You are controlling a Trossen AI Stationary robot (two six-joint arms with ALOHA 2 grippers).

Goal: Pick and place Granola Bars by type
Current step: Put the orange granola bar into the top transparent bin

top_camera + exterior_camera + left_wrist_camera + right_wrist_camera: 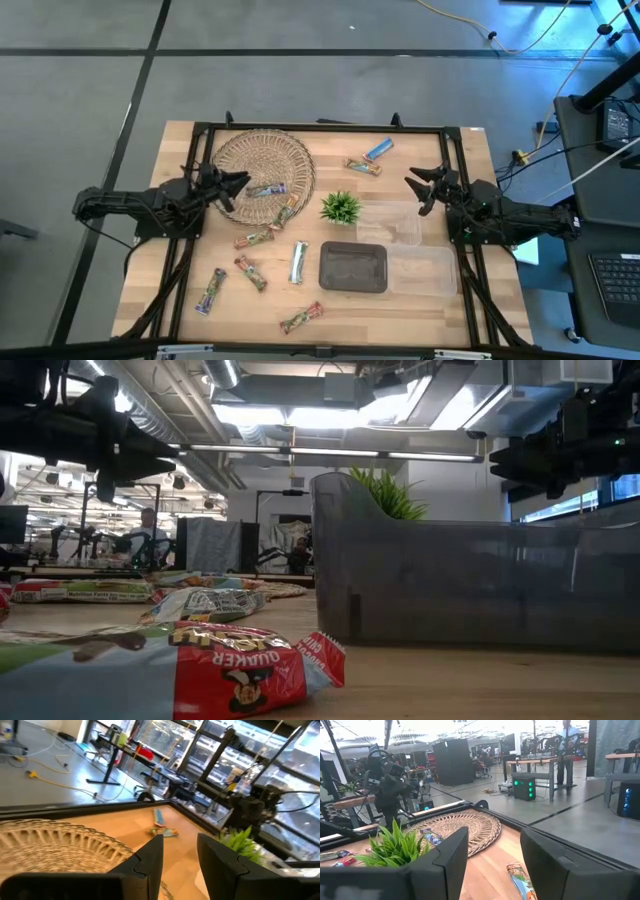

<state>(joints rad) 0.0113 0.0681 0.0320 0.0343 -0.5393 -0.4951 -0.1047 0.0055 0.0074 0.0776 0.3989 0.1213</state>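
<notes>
Several wrapped granola bars lie flat on the wooden table: a blue one point(378, 150) and a tan one point(363, 167) near the far edge, a silver one point(298, 262), and mixed green, red and tan ones point(252, 238) point(211, 290) point(301, 318) toward the near side. Another blue bar point(268, 190) lies in the round wicker tray point(262, 165). My left gripper point(238, 190) point(180, 855) hovers open over the tray's left part, beside that blue bar. My right gripper point(417, 194) point(494, 855) hangs open above the table's right side, holding nothing.
A small green plant point(341, 207) stands mid-table between the grippers. A dark rectangular tray point(353, 268) and two clear containers point(392, 222) point(425, 272) sit near my right gripper. A black frame point(320, 127) borders the table. People and desks show in the room behind.
</notes>
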